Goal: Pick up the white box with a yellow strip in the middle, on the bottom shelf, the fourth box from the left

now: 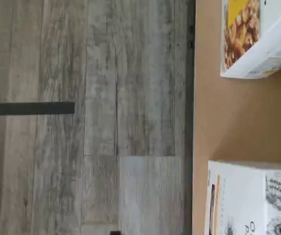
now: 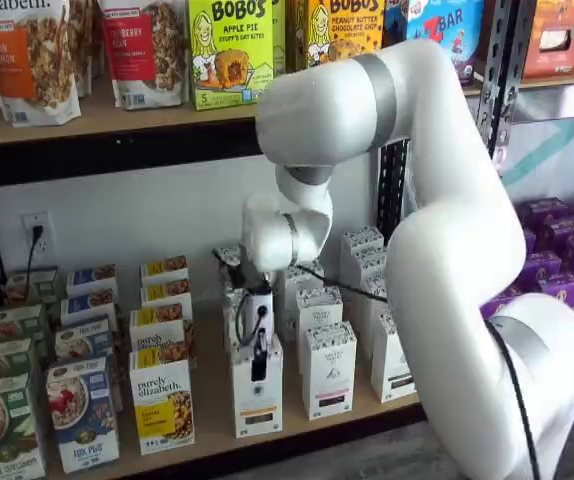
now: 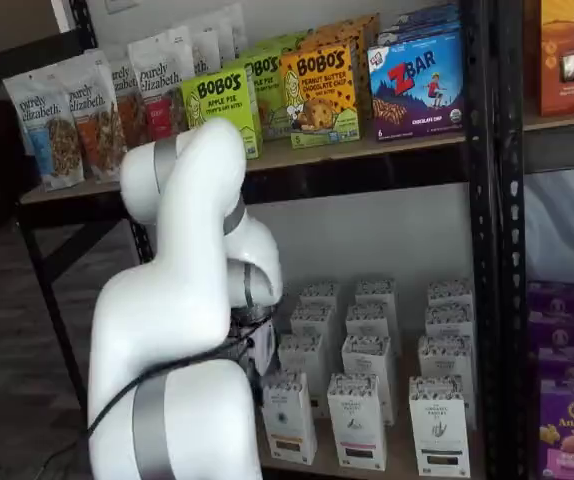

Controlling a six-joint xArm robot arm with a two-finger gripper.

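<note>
The white box (image 2: 257,398) stands at the front of the bottom shelf (image 2: 212,437), tall and narrow, with a tan-yellow strip low on its front. It also shows in a shelf view (image 3: 289,418) and in the wrist view (image 1: 243,200), with a speckled top and a yellow strip. My gripper (image 2: 259,366) hangs in front of the box, its black fingers pointing down at the box's front upper edge. No gap between the fingers shows. In a shelf view only the gripper's white body (image 3: 263,346) peeks out beside the arm.
A purely elizabeth box with a yellow square (image 2: 161,405) stands left of the white box and shows in the wrist view (image 1: 258,36). White cartons with dark strips (image 2: 328,372) stand to the right. Fox Pug boxes (image 2: 82,412) are further left. Purple boxes (image 2: 557,270) are at the far right.
</note>
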